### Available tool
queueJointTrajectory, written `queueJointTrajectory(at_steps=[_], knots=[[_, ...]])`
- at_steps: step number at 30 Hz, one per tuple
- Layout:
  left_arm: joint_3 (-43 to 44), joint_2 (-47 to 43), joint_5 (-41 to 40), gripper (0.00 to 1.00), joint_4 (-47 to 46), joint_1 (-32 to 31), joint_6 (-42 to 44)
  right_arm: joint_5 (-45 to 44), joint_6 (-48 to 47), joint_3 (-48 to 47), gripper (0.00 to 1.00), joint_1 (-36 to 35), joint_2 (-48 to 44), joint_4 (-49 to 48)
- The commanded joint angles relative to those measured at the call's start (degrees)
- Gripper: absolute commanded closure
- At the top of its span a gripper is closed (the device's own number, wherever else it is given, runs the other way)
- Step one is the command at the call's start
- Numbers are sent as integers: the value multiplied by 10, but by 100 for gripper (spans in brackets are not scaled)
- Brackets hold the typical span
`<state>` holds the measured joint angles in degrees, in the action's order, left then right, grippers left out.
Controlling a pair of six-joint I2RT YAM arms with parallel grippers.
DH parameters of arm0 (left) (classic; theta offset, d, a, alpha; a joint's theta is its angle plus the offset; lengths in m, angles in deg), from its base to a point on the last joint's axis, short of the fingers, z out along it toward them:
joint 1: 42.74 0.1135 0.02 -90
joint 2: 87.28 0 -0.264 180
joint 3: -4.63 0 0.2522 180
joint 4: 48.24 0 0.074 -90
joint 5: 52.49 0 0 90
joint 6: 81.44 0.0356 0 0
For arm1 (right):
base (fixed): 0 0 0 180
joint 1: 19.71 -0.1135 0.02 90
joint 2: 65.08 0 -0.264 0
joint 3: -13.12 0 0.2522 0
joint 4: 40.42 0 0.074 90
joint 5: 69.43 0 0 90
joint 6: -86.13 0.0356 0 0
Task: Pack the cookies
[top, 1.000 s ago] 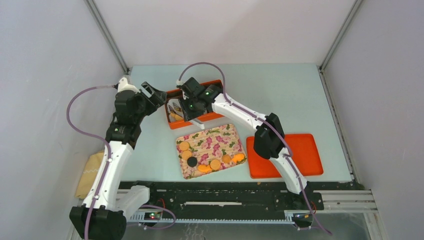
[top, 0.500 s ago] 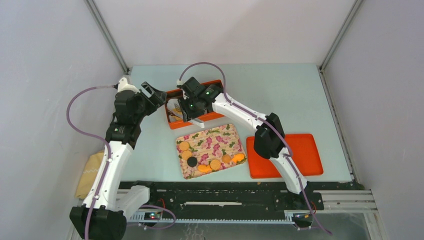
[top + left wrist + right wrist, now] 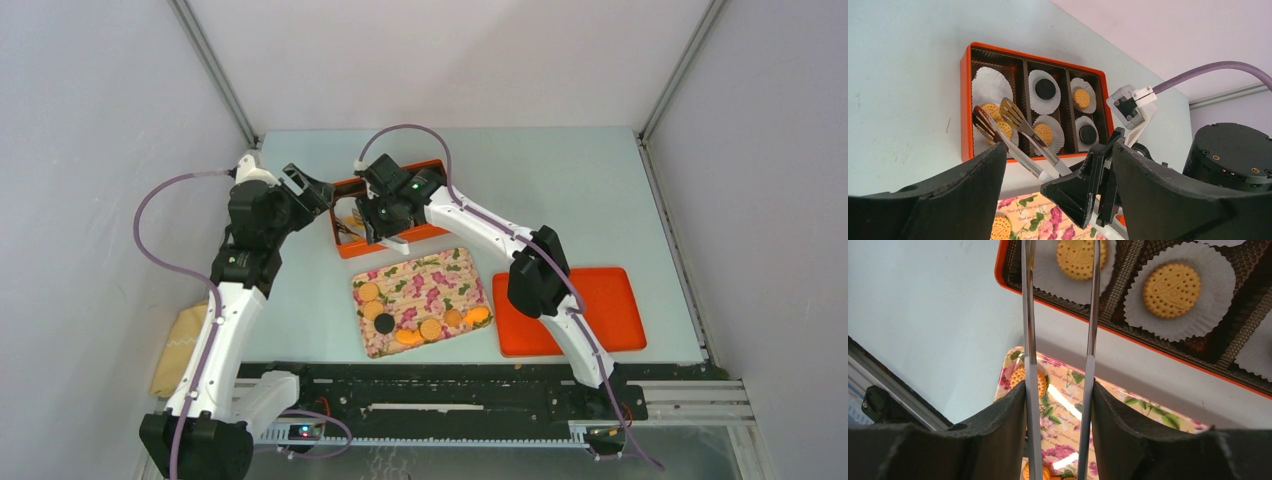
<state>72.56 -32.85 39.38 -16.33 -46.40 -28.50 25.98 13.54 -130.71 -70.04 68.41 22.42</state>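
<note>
Six cookies point(image 3: 1045, 89) already lie in the orange box point(image 3: 964, 100), each on a white paper liner point(image 3: 989, 84): two golden ones at the 9 o'clock end, a dark and a golden one in the middle, and a golden and a dark one at the 3 o'clock end. One liner at the far 9 o'clock corner looks empty. About seven more cookies, one of them dark, wait on the flowered tray point(image 3: 440, 280), which sits at 5 o'clock from the box on the surface.

The tongs point(image 3: 1018, 135) hang over the box's 9 o'clock end with their arms apart and nothing between them. The right end effector point(image 3: 1058, 410) clamps their handles. The left end effector point(image 3: 1058, 150) is spread wide and empty, at 9 o'clock from the box.

An orange lid point(image 3: 570, 310) lies at 3 o'clock from the tray. I judge the packing to be near halfway: the tray cookies remain to be moved, then the lid goes on.
</note>
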Motion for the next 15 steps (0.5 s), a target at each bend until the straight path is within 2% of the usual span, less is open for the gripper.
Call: queueJointTrajectory(at_steps=[1,6,15], knots=[[-10,-10,15,18,-15,6,8,-31,-2,-28,45,0,-9,-1],[-10,-12,17,18,-15,6,8,-37,-8,-28,45,3,-6,-1],[-14,-5,21,18,-15,9,7,6,-2,-43,45,7,25,6]])
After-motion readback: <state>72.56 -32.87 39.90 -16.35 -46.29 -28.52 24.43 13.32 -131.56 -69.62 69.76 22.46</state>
